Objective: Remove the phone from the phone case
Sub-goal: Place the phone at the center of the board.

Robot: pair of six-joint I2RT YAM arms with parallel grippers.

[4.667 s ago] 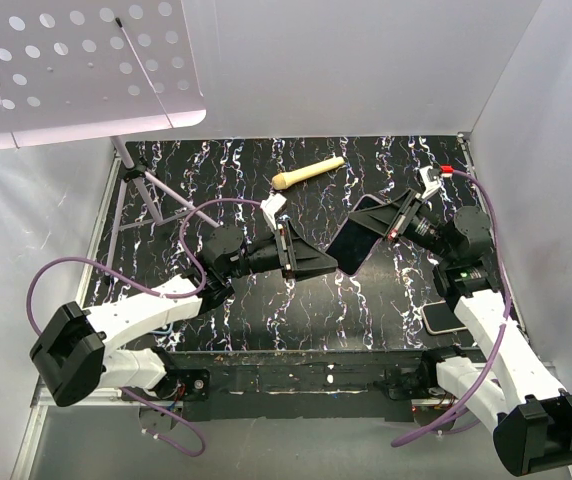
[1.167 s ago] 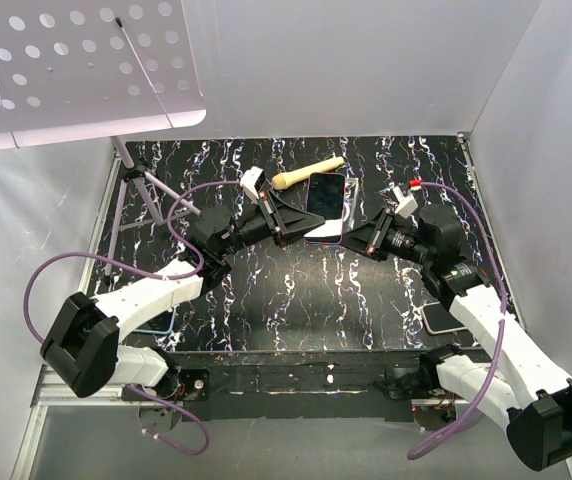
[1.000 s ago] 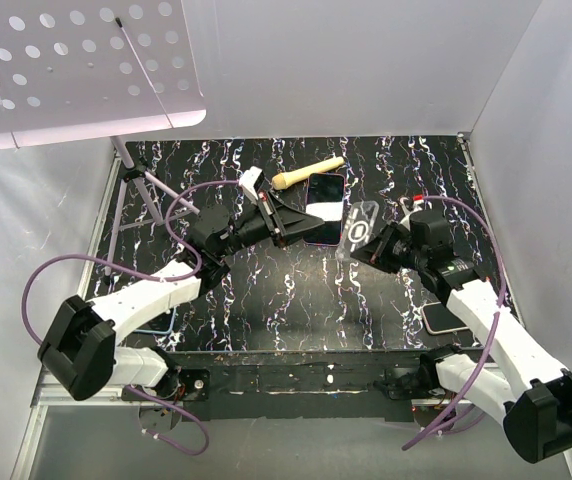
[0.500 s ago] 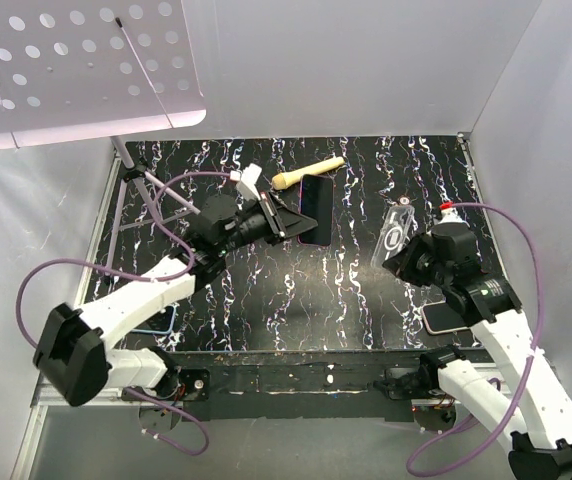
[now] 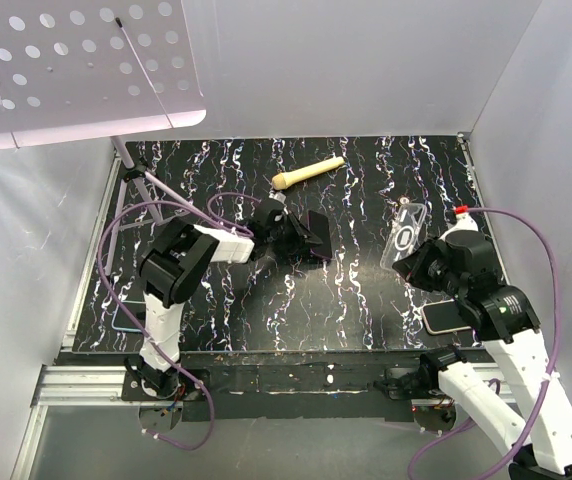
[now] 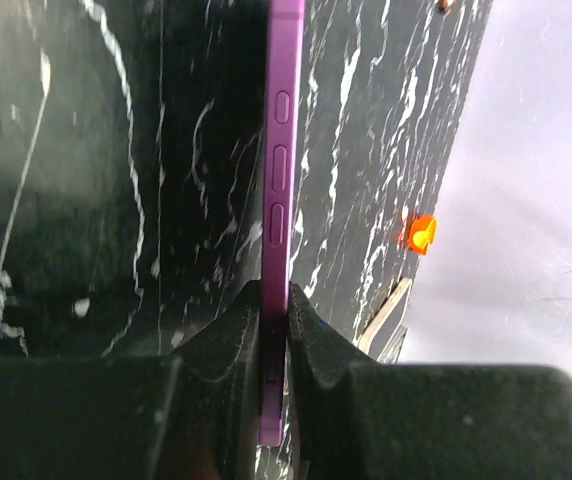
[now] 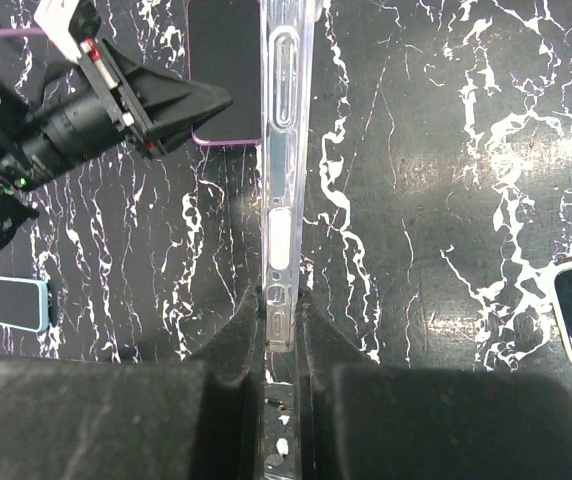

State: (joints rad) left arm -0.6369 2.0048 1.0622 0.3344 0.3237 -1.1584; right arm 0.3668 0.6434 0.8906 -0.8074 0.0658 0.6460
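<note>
The left end effector [image 6: 274, 312] is clamped on the thin edge of the purple phone [image 6: 279, 170], which is bare of any cover and sits near the middle of the black marbled worktop [image 5: 366, 290]. Well apart to the right, the right end effector [image 7: 281, 300] pinches the clear phone case [image 7: 284, 120] edge-on, raised above the worktop. A second phone [image 5: 444, 316] lies near the right arm.

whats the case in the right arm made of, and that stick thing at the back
The case looks like clear, glossy plastic; the marbled tabletop shows through it. The stick is apparently a yellow microphone, plastic or painted, though it is too small to confirm.
</note>
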